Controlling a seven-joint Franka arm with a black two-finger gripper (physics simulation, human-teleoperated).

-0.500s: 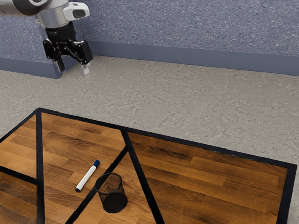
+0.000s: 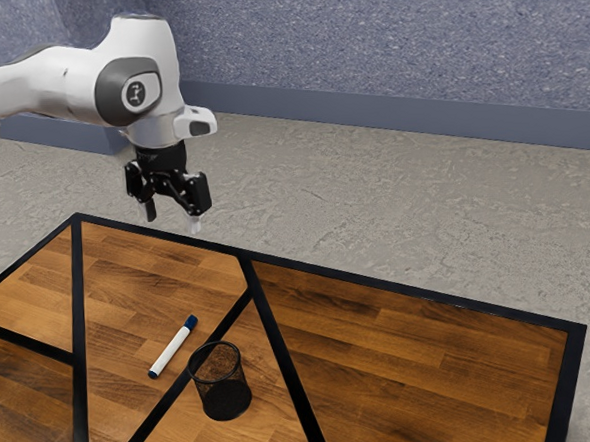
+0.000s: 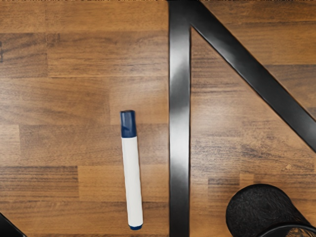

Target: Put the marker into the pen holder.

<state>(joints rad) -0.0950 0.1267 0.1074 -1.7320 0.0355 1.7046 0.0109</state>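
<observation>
Over the table (image 2: 413,344), the approach to the marker (image 2: 171,349) seems to be in hand; next, the gripper (image 2: 173,222) should be lowered, squared across the marker and closed. The marker is laid flat, its cap (image 2: 191,322) pointed toward the exterior view's far right. On that view's near right, the upright holder (image 2: 224,398) is separated from it by a black strip (image 3: 179,123). The gripper's fingers (image 2: 149,208) are spread well apart, with nothing grasped or touched.
</observation>
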